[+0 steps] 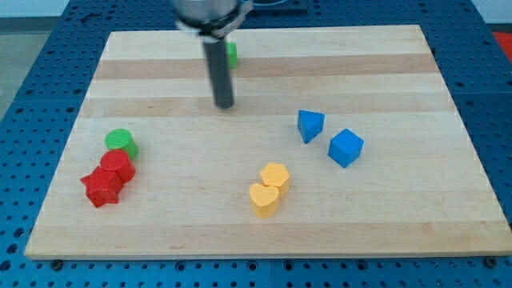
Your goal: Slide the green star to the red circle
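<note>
A green block (232, 54) near the view's top is mostly hidden behind my rod, so I cannot make out its shape. My tip (224, 105) rests on the board below that block, a short way apart from it. The red circle (118, 164) sits at the view's left. It touches a green circle (122, 142) above it and a red star (102, 189) below-left of it. My tip is far to the right of and above this cluster.
A blue triangle (310, 126) and a blue cube (346, 147) sit at the right of centre. A yellow hexagon (276, 175) and a yellow heart (263, 200) touch each other at the bottom centre. The wooden board (384, 224) ends at blue table edges.
</note>
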Tool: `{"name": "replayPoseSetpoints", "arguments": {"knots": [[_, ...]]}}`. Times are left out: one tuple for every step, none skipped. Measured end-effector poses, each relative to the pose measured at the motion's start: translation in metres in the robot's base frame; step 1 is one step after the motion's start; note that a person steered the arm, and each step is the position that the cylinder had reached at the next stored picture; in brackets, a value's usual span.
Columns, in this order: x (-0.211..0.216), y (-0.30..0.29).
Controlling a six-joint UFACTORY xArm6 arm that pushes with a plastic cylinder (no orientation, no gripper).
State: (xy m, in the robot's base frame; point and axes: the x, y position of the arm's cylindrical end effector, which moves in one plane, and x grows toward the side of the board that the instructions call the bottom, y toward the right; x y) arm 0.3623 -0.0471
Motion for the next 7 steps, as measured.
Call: {"name": "replayPoseSetpoints", "arguments": {"knots": [[-0.053,0.030],[-0.109,0.031],[-0.119,-0.010],[-0.087,-0.048],[-0.055,-0.074],[-0.023,-0.074],[-0.016,-0.047]]}}
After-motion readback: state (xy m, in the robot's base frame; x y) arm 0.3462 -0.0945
